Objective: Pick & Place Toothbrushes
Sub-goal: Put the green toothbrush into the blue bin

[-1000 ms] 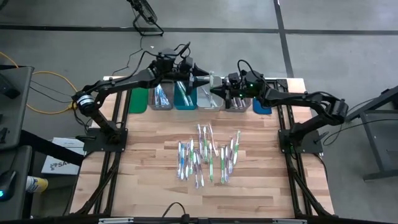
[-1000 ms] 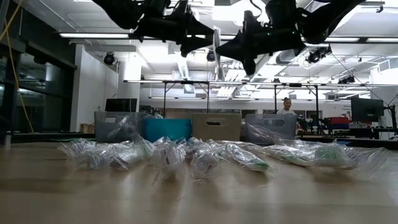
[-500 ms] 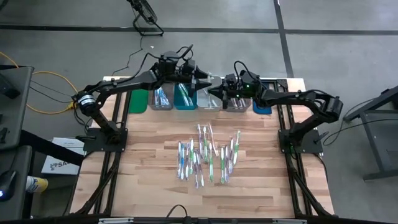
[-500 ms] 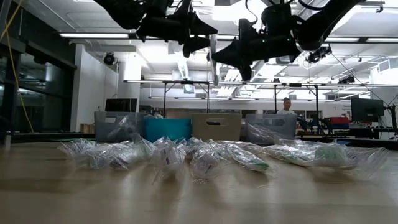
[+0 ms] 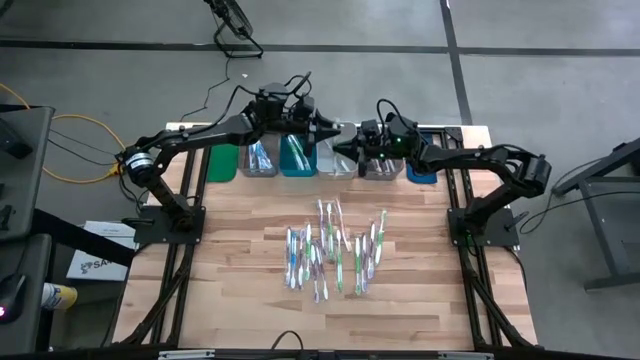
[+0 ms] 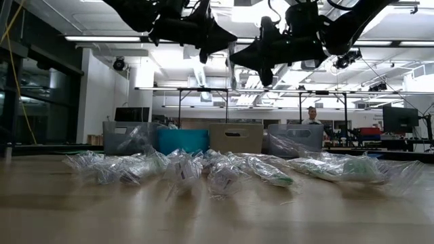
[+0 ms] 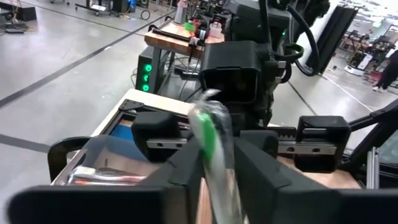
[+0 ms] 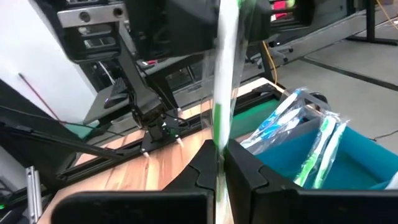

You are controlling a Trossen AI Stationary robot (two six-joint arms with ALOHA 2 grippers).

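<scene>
Nearest, mid-table: the loose pile of wrapped toothbrushes (image 5: pixel 335 250) on the wooden table (image 5: pixel 230 300). Most lie with their long axes running near edge to far edge, side by side, some overlapping. Past the pile, up in the air over the far edge, my two pincers meet tip to tip. One wrapped toothbrush (image 7: pixel 211 134) sits between them, and I make out a green handle through the clear sleeve. My right gripper (image 8: pixel 217 165) is clenched on it. The stick rises straight out of the gap between my fingers (image 8: pixel 249 168), its long axis square to them, and runs off the top of that wrist view. I cannot tell which end carries the bristles. My left gripper (image 7: pixel 214 158) comes at it from the other side with its fingers closing around the sleeve on both flanks, but it is not yet grasped there. In that view the stick leans a little. From above, the left gripper (image 5: pixel 328 132) and right gripper (image 5: pixel 340 148) are nearly touching, above the row of bins (image 5: pixel 298 165), about over the clear one in the middle. Below and beyond, the teal bin (image 8: pixel 360 162) holds a few wrapped brushes propped against its wall. Farthest off, a person (image 6: pixel 312 115) stands in the room behind the table.
</scene>
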